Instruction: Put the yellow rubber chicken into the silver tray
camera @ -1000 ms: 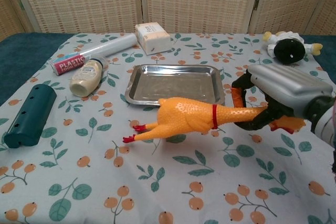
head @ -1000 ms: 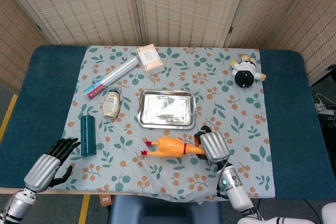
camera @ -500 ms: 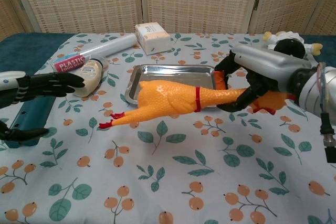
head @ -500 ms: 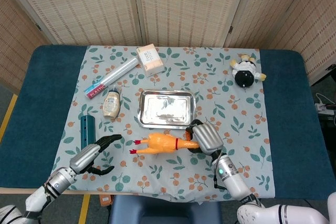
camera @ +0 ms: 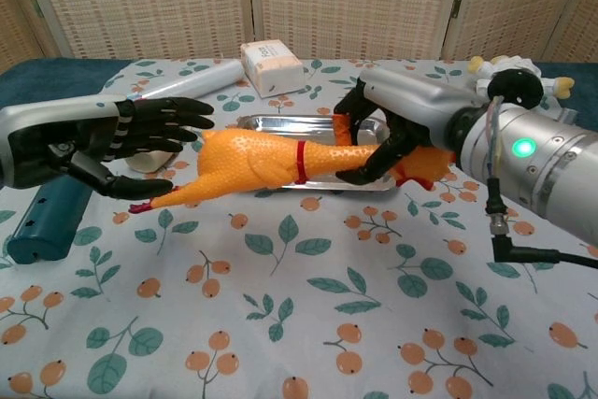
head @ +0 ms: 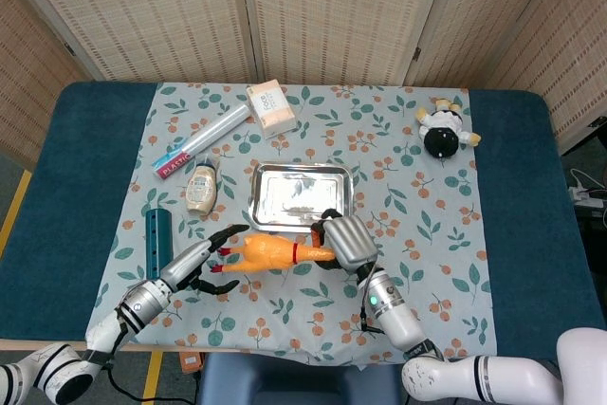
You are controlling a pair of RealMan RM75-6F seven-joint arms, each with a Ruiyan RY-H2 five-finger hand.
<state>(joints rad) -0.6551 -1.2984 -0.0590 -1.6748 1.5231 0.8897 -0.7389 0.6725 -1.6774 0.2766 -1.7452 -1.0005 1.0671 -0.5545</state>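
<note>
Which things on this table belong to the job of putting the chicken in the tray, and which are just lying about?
Belong to the job: rubber chicken, silver tray, right hand, left hand.

Lying about: plastic wrap roll, soap box, bottle, teal tube, cow toy.

Since a second ago, the right hand (camera: 388, 128) carries the yellow rubber chicken (camera: 257, 163) up and leftward; the bird now hangs in the air with its body in front of the near rim of the silver tray (head: 299, 196), and earlier it already hung close to it. The left hand (camera: 112, 142) comes in from the table's near-left corner, fingers spread, and now reaches the chicken's legs; it seems to touch them, though contact is hard to judge.
</note>
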